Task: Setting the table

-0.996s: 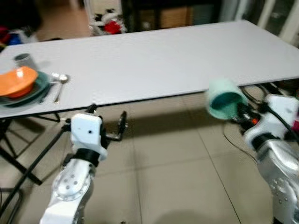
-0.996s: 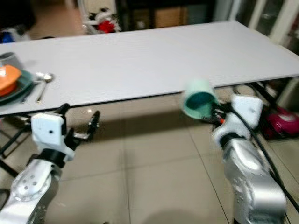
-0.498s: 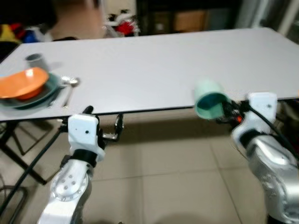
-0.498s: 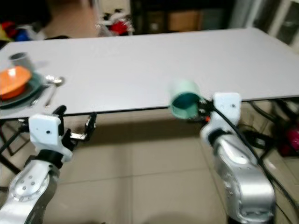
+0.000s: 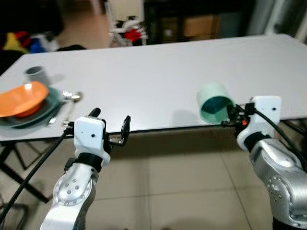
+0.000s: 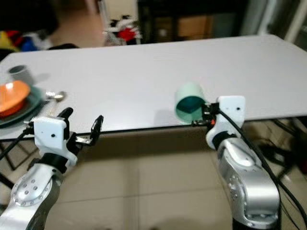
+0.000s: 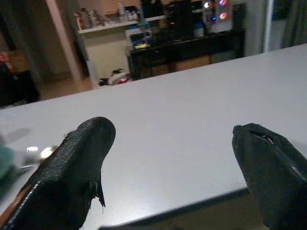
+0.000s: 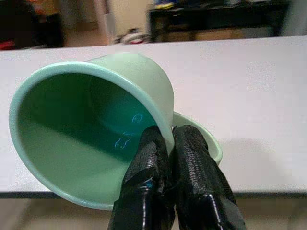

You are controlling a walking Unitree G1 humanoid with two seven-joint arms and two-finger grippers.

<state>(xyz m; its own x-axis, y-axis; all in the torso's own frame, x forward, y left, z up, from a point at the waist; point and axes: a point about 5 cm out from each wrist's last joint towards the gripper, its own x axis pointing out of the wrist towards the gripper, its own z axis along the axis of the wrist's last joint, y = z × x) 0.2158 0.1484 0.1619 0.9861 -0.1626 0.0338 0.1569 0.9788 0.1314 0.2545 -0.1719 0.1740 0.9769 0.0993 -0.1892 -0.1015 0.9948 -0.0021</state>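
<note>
A pale green mug (image 5: 214,101) hangs tilted on its side just above the front edge of the white table (image 5: 163,72), its mouth facing me. My right gripper (image 8: 170,139) is shut on the mug (image 8: 96,129), its fingers (image 8: 148,163) pinching the rim by the handle. At the table's far left, an orange bowl (image 5: 19,93) sits on a teal plate (image 5: 41,108), with a spoon (image 5: 71,97) beside it and a grey cup (image 5: 36,73) behind. My left gripper (image 5: 111,125) is open at the front edge, holding nothing; its fingers (image 7: 76,158) stand wide apart.
Dark furniture (image 5: 192,24) and red and white items (image 5: 129,33) stand beyond the far side of the table. Black table legs (image 5: 19,177) slant down at the left over the tiled floor (image 5: 182,191). A black cable (image 5: 283,139) runs along my right arm.
The camera has shifted and the table looks nearer. My right gripper still holds the mug and has barely moved. My left gripper now sits at the front edge.
</note>
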